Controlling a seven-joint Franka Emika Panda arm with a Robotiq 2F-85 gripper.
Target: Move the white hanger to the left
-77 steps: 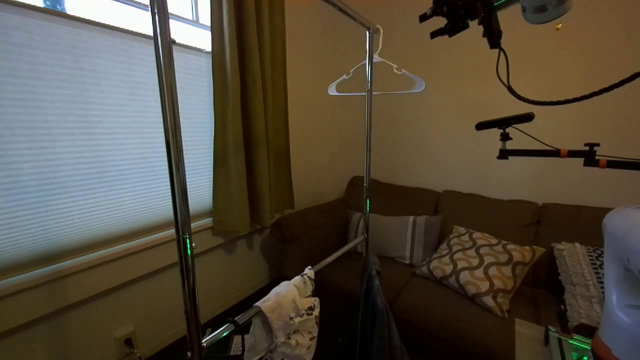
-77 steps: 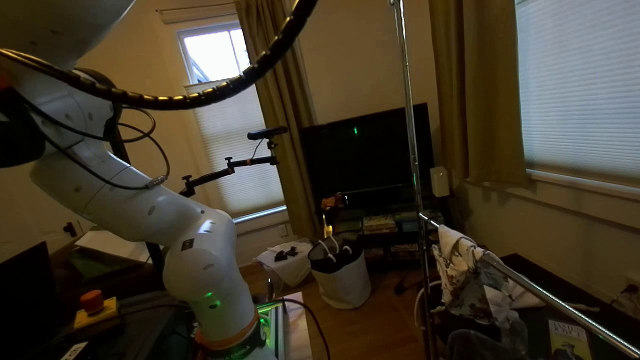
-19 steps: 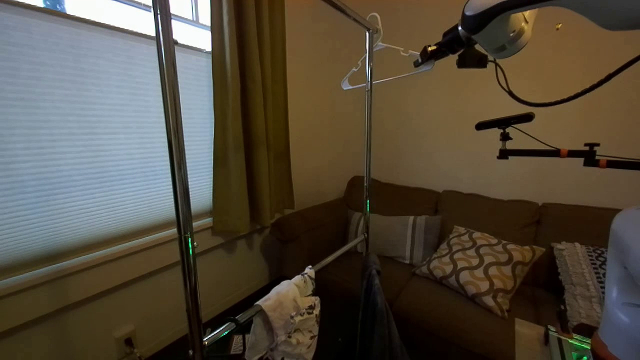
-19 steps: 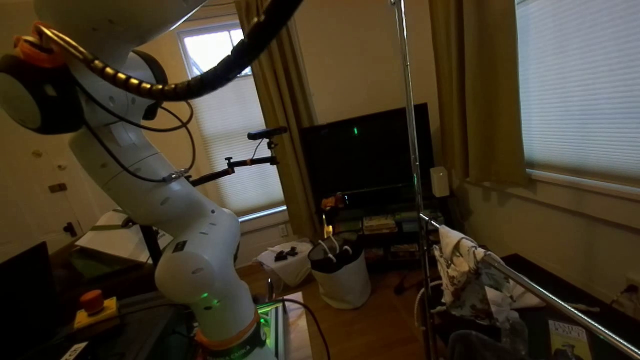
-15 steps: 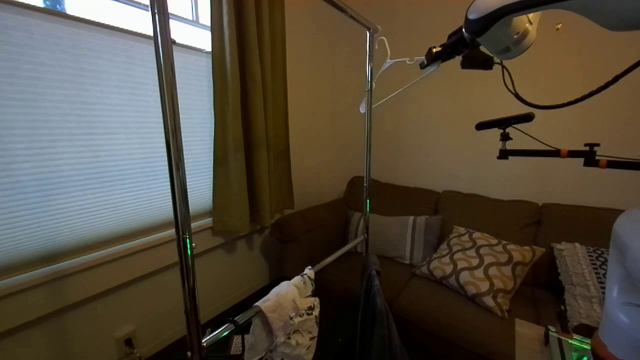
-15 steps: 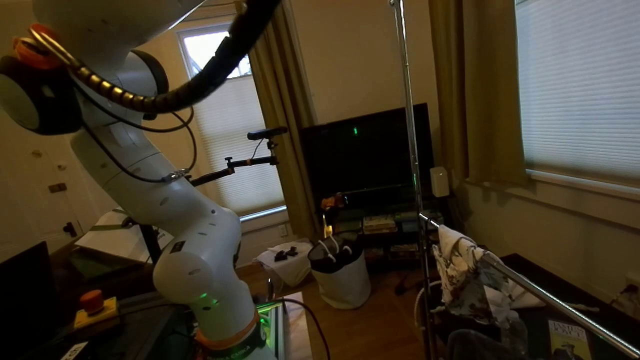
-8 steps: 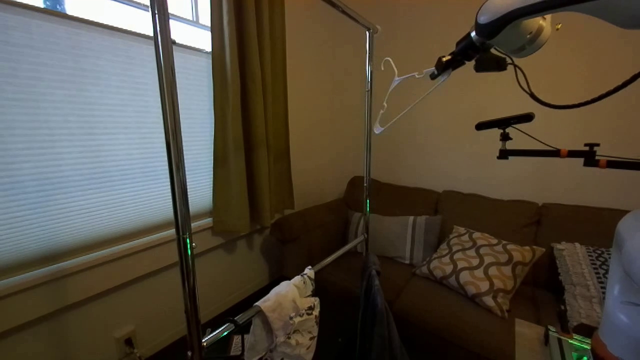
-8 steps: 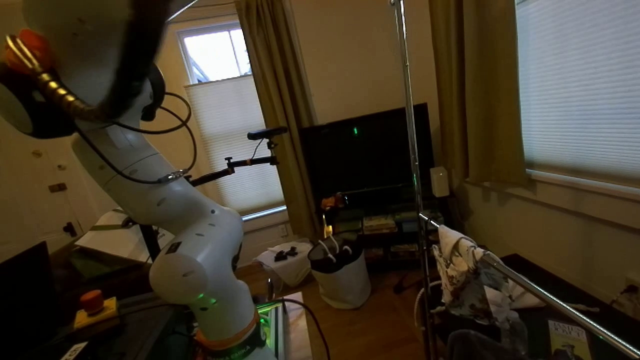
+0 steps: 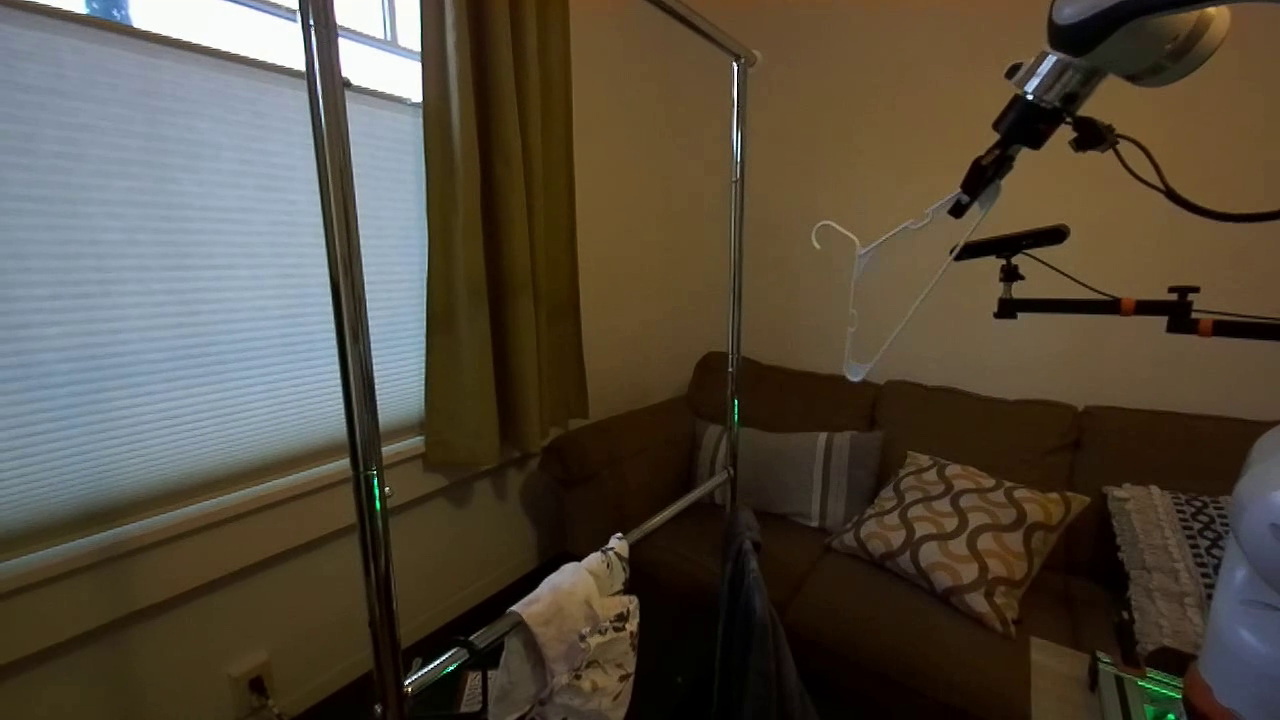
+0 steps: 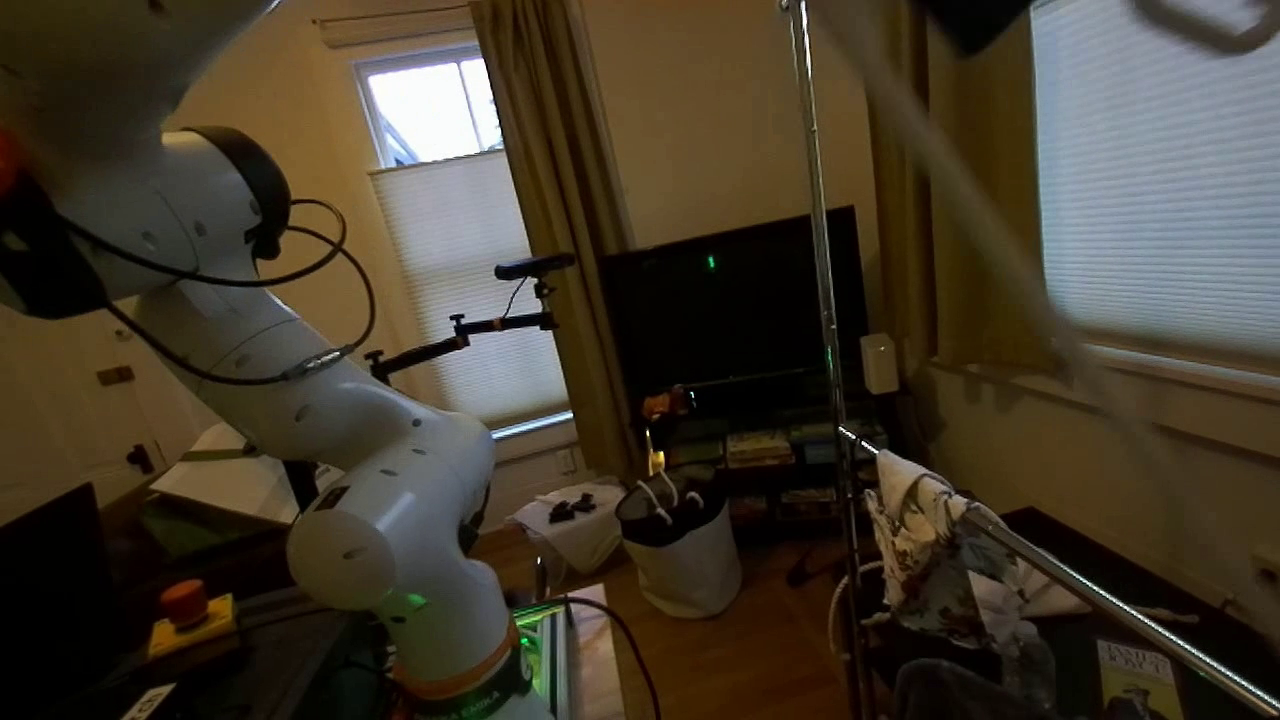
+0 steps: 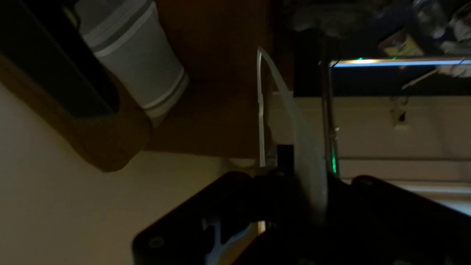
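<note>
The white hanger (image 9: 866,257) hangs in the air in an exterior view, tilted, its hook pointing left and its lower corner pointing down. My gripper (image 9: 962,205) is shut on its upper right shoulder. The hook is off the rack, to the right of the upright and apart from it. In another exterior view a blurred pale bar of the hanger (image 10: 985,215) crosses close to the camera. In the dark wrist view the hanger (image 11: 311,158) rises from between the fingers of the gripper (image 11: 294,175); the contact itself is hard to make out.
A metal clothes rack upright (image 9: 737,300) stands left of the hanger; floral cloth (image 9: 570,620) drapes its lower rail. A camera on a stand (image 9: 1010,243) is behind the gripper in the picture. A brown sofa (image 9: 800,630) with pillows lies below. A fabric basket (image 10: 690,565) stands on the floor.
About five seconds ago the gripper was apart from the hanger, which hung on the rack's top bar. It has since come off the bar and moved right and down with the gripper, tilting more.
</note>
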